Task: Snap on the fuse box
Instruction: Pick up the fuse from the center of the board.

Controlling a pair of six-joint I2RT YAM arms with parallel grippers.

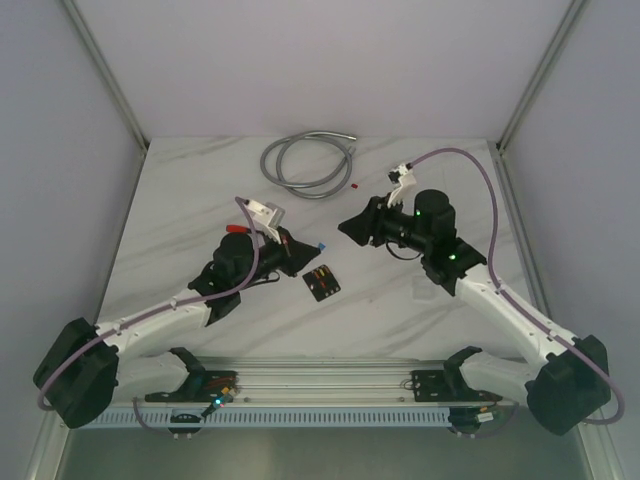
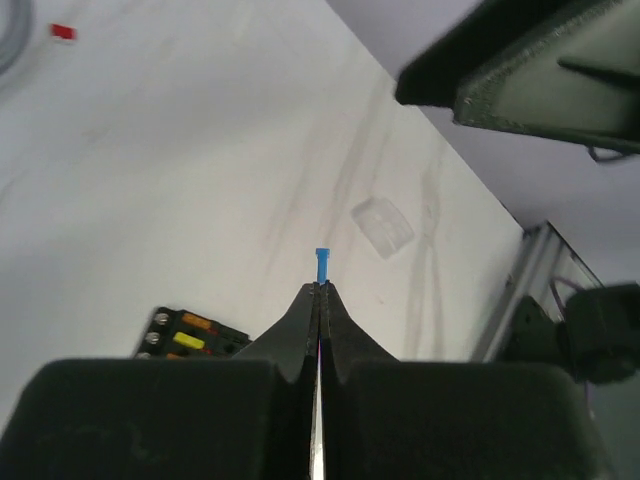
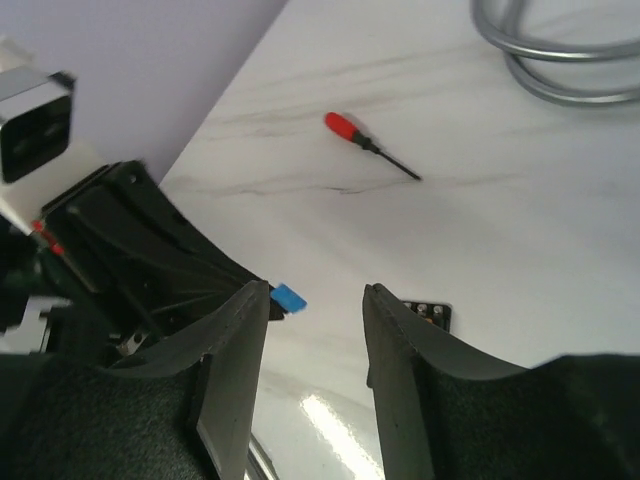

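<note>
Two pincers meet near the middle of the worktop [image 1: 200, 190]. The left pincer [image 2: 320, 290] is pressed together, pinching a tiny blue fuse [image 2: 321, 265]. Only the fuse's tip pokes past the fingertips; the rest is hidden between them. The right pincer [image 3: 315, 310] stands spread, with nothing between its fingers [image 3: 235, 350]. In its wrist view the blue fuse sits just beside its left finger, and it cannot be told whether the two touch.

The fuse box [image 1: 322, 284] lies flat on the worktop, slotted face up, apart from both pincers. In the top view it is just beside the left pincer's tip, at about 6 o'clock from it. The left wrist view shows only one corner with yellow and orange fuses, at about 8 o'clock from the tip; the pincer's black body cuts off the rest. The right wrist view shows a mere sliver of it behind the right finger. Its outline looks nearly square and sits askew to the worktop's edges, one corner aimed at 6 o'clock toward the arm bases. Its long axis cannot be made out.

Farther out, a faint clear square piece [image 2: 383, 224] lies at 4 o'clock from the left tip. A red-handled screwdriver [image 3: 370, 145] lies at 9 o'clock from the right pincer. A grey cable coil [image 1: 305, 160] lies at the worktop's 12 o'clock side and is cut off in both wrist views. A small red piece [image 1: 354, 186] lies at the coil's 4 o'clock.
</note>
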